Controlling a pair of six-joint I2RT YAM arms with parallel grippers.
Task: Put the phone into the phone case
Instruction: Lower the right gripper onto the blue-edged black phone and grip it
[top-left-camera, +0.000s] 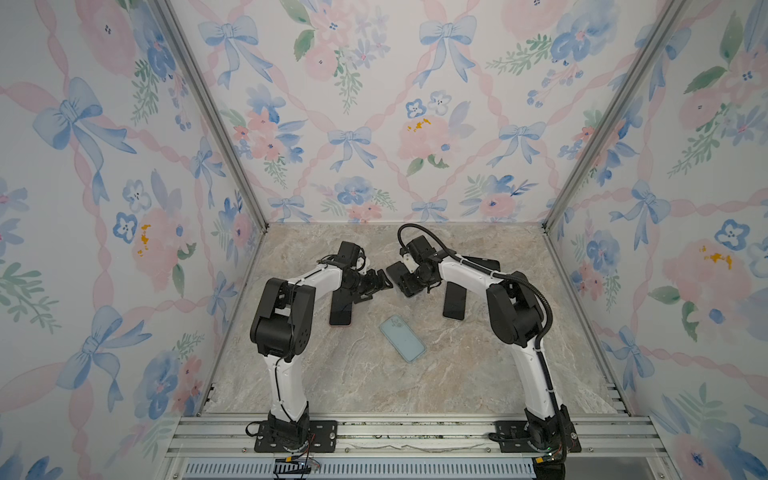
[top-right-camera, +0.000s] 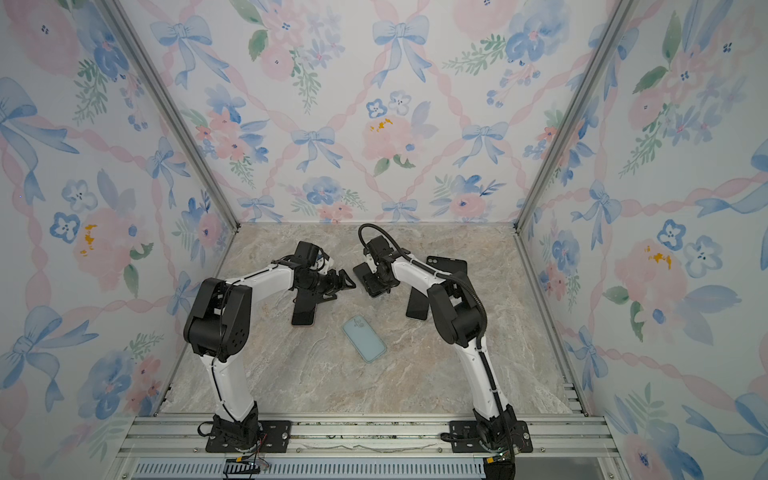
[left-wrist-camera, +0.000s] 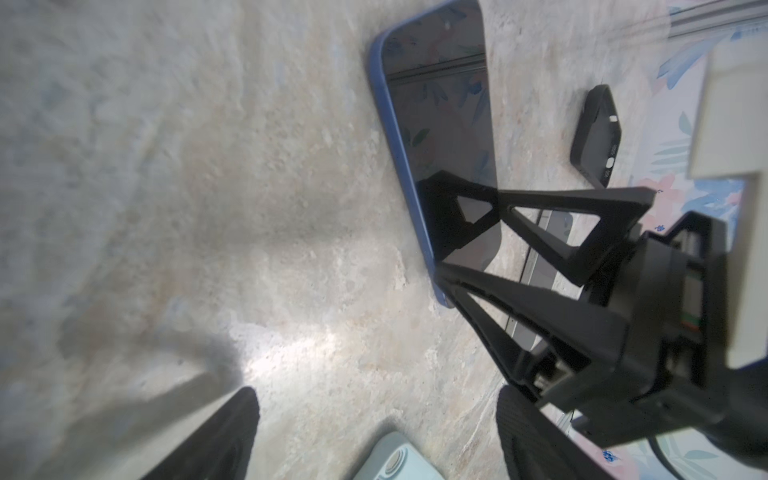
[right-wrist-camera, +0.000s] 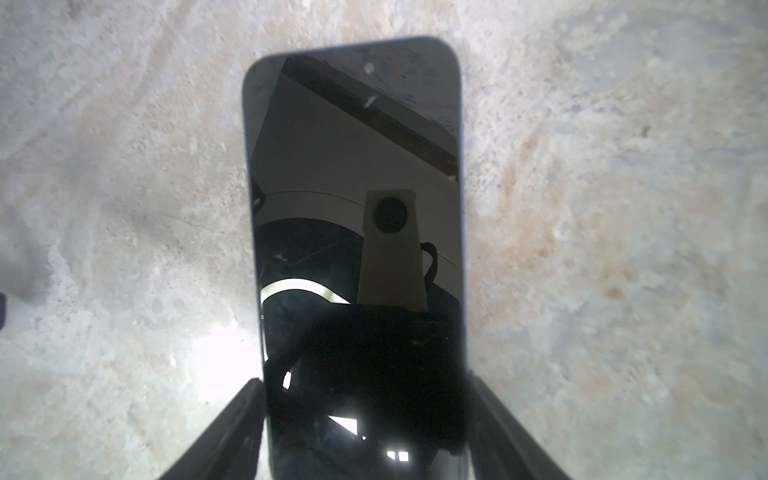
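Note:
A phone (right-wrist-camera: 357, 187) with a dark screen and a blue edge lies face up on the marble table; it also shows in both top views (top-left-camera: 395, 272) (top-right-camera: 360, 274). My right gripper (right-wrist-camera: 365, 415) straddles its near end, a finger pressed against each long side. A light blue phone case (top-left-camera: 402, 338) (top-right-camera: 364, 338) lies camera side up at the table's middle, apart from the phone. My left gripper (top-left-camera: 384, 282) (left-wrist-camera: 378, 436) hovers open just left of the phone, holding nothing; a corner of the light blue case (left-wrist-camera: 390, 457) shows below it.
A second dark phone (top-left-camera: 341, 311) lies under my left wrist. A third dark phone (top-left-camera: 454, 301) lies beside my right arm. A black case (top-left-camera: 488, 262) (left-wrist-camera: 596, 133) rests at the back right. Floral walls enclose three sides of the table.

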